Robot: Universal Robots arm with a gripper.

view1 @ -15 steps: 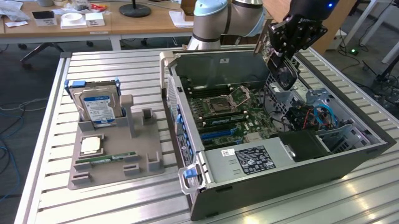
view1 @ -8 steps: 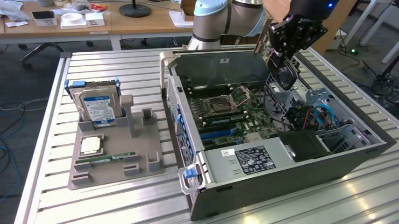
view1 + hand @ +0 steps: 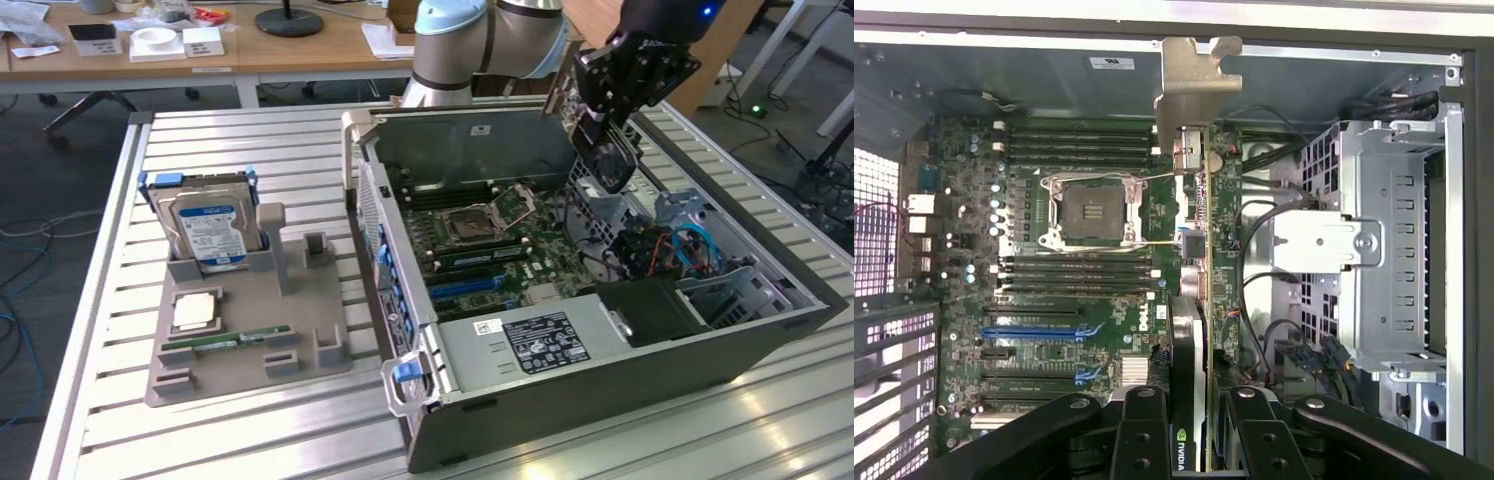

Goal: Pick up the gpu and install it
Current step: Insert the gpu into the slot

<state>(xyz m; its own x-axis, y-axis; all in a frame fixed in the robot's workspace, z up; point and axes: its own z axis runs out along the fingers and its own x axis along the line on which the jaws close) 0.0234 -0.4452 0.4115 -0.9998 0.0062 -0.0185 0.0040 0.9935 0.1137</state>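
With gripper clamped on gpu, edge-on above motherboard near bench far edge: risk of bracket jamming or cable snagging through tilt.

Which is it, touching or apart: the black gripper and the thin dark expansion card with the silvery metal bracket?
Touching. In the wrist view the gripper clamps both faces of the gpu, with no gap showing.

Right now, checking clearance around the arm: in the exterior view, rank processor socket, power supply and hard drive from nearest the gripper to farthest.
1. Processor socket, mid-board inside the case, by the gripper holding the graphics card.
2. Power supply, at the case's near end.
3. Hard drive, on the stand at the exterior view's left.
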